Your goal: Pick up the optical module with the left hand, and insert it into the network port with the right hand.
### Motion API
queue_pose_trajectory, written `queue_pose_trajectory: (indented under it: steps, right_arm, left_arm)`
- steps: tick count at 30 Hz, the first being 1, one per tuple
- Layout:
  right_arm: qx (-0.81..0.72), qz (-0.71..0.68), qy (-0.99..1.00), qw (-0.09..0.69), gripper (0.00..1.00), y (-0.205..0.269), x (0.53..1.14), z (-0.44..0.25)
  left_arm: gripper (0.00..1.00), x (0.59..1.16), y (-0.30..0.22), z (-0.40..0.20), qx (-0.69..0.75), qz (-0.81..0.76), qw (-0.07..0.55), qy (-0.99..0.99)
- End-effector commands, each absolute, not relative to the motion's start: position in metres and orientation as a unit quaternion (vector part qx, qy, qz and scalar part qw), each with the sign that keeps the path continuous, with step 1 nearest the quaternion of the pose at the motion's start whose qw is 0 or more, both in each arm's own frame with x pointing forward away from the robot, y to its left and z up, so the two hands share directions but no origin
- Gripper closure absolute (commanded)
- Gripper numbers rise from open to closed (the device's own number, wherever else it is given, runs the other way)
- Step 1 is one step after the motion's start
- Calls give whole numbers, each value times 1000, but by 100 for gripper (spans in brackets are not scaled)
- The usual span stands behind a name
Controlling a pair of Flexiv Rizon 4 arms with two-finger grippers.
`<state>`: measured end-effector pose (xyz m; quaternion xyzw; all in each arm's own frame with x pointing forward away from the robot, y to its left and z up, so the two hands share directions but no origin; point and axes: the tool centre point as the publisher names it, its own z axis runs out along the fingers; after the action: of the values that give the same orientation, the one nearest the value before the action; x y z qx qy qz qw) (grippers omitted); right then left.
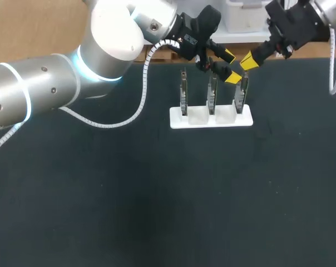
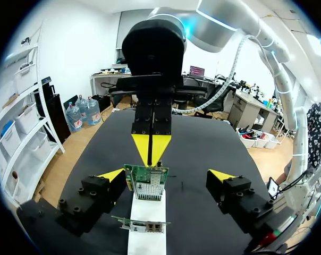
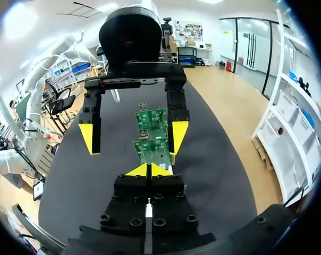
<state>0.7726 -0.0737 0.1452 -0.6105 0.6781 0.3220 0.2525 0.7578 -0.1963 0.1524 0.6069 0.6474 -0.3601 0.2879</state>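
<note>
Module: optical module not separable from the clutter; if held, it is hidden at the tips of the right pincer.
Board: end board stands upright in the white holder on the counter, long axis vertical.
Port: likely the metal cage near that board's upper edge.
Left pincer: released, fingers spread wide, one either side of the end board, touching nothing.
Right pincer: tips clenched together just above the board's upper edge, facing the left pincer.
Key relation: port sits right under the right tips, so the right arm is nearer. Insertion probably runs down along the board.
</note>
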Motion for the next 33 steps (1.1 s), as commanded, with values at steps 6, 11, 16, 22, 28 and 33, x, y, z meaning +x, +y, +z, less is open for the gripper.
queue_pose_trajectory:
  steps: [6, 11, 16, 22, 28, 33]
  right_arm:
    - [-609, 326, 678, 250, 100, -71, 773, 142]
    - [-609, 328, 678, 248, 100, -70, 772, 138]
    - [-609, 329, 679, 245, 100, -70, 772, 136]
    - [-607, 329, 681, 243, 100, -70, 771, 134]
    - [-607, 330, 681, 241, 100, -70, 771, 131]
    - [-607, 332, 681, 240, 100, -69, 771, 130]
  left_arm:
    - [0, 760, -197, 153, 608, -360, 286, 648]
    - [0, 760, -197, 153, 608, -360, 286, 648]
    - [0, 760, -197, 153, 608, -360, 286, 648]
    - [0, 760, -197, 153, 608, -360, 286, 648]
    - [0, 760, -197, 153, 608, -360, 286, 648]
    - [0, 760, -197, 153, 608, -360, 286, 648]
